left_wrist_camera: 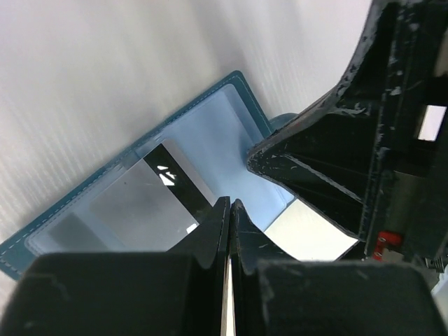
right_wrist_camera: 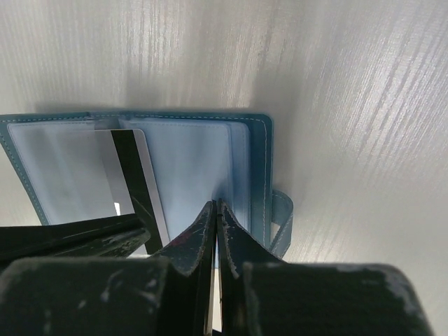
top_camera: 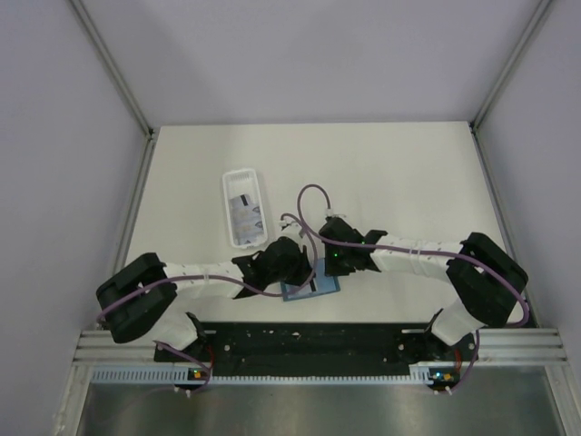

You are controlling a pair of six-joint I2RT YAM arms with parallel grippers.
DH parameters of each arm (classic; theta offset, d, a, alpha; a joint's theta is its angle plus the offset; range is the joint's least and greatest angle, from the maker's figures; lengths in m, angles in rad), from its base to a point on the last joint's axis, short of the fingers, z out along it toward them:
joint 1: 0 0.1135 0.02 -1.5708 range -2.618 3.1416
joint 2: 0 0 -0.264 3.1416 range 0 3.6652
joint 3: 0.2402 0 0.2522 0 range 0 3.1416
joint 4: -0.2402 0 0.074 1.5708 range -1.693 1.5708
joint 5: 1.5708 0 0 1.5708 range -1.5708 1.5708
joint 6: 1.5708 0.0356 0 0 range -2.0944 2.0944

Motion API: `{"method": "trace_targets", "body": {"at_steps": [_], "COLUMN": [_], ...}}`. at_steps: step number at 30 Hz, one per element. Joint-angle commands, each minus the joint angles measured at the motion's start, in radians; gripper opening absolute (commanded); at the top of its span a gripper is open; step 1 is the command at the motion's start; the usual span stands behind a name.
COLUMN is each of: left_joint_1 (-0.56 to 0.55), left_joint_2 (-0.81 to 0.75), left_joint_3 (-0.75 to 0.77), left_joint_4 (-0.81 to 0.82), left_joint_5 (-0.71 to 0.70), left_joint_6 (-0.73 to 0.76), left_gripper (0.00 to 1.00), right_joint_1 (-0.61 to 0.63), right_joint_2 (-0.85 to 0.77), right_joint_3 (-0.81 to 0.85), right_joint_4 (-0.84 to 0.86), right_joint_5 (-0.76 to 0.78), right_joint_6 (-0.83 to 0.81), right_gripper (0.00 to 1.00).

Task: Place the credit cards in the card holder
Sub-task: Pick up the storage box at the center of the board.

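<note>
Both the left arm and the right arm have white links between bulky black joint housings, with a thin purple cable looping along each and a green light glowing on the right wrist. The left gripper and right gripper are matte black, their jaws wedge-shaped and scuffed with pale scratches. The right gripper's body carries a white label and a small red part.

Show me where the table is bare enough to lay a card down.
Bare white tabletop: the wide stretch right of the long white plastic tray to the back wall, and the strip between tray and left rail. Crowded: near centre, where left pincer and right pincer meet over the open teal folding card holder.
</note>
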Motion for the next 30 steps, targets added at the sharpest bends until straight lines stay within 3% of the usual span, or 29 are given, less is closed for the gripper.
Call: {"method": "trace_targets", "body": {"at_steps": [1, 10, 23, 30], "left_joint_1": [-0.013, -0.024, -0.024, -0.024], "left_joint_2": [0.054, 0.089, 0.126, 0.062], "left_joint_3": [0.044, 0.073, 0.099, 0.078], "left_joint_4": [0.043, 0.032, -0.136, -0.279], "left_joint_5": [0.019, 0.010, -0.024, -0.104], "left_joint_6": [-0.028, -0.029, -0.048, -0.041], "left_gripper": [0.00, 0.00, 0.00, 0.00], "right_joint_1": [-0.004, -0.004, -0.007, -0.010], "right_joint_2": [0.013, 0.016, 0.014, 0.011], "right_joint_3": [-0.020, -0.023, -0.030, -0.039], "right_joint_4": [0.006, 0.012, 0.011, 0.012], "right_joint_5": [-0.005, -0.014, -0.011, -0.005], "right_joint_6": [-0.008, -0.014, -0.018, -0.015], "right_gripper": [0.00, 0.00, 0.00, 0.00]}}
